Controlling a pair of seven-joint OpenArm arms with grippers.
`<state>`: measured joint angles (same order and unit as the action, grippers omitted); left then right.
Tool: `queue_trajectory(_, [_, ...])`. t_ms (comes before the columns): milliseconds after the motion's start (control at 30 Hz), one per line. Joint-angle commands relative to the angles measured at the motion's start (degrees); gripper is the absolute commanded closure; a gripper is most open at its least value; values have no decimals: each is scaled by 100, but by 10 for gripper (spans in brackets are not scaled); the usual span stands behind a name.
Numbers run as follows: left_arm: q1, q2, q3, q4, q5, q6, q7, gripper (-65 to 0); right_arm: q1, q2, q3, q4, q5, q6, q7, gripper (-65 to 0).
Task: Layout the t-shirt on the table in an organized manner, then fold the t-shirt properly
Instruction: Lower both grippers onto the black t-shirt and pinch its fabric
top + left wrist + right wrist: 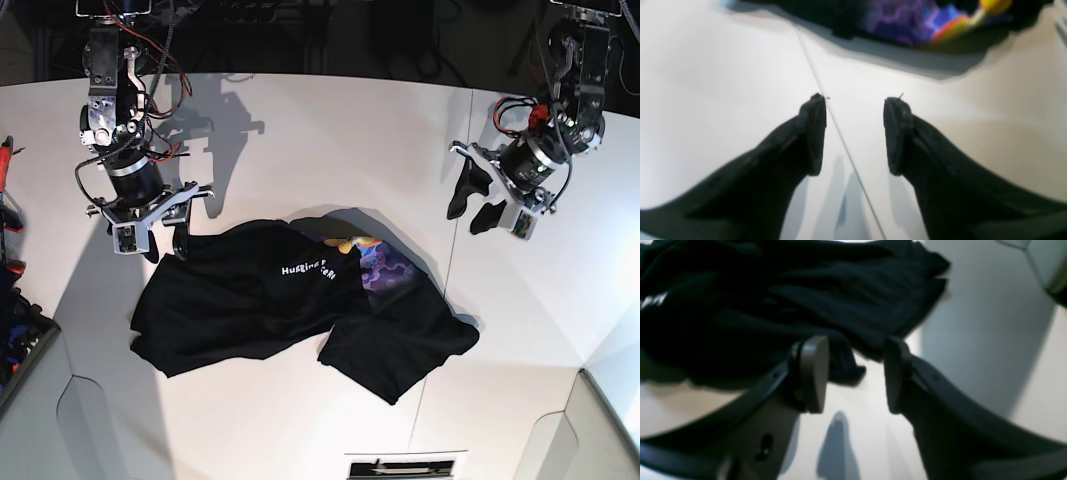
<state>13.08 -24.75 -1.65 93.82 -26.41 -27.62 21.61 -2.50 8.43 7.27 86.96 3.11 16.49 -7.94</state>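
t-shirt: crumpled on desk centre; lettering: white, partly legible, "Hugging"; graphic: sun-face on purple patch | left pincer: released, empty, clear of shirt | right pincer: released, empty, at shirt edge

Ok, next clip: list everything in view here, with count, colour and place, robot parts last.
t-shirt: one, black with white lettering and a purple-orange graphic, crumpled mid-table, not laid flat
table: one, white, thin seam line, fills the base view
red items at the base view's left edge: too cropped to identify
left gripper: one, black, open, over bare table, clear of the shirt
right gripper: one, open, empty, at the shirt's edge
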Motion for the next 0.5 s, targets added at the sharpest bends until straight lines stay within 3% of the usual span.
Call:
queue_trajectory(0, [-264, -42, 85, -127, -76, 22, -142, -326, 173, -48, 22, -66, -39, -24, 125, -272])
queue_trajectory(133, [-988, 81, 492, -942, -83, 20, -162, -408, 557, -197, 22, -678, -74, -22, 125, -272])
queue_trajectory(467, [-1746, 595, 562, -1875, -164, 15, -212, -408, 706, -197, 66, -981, -76, -175, 39, -298])
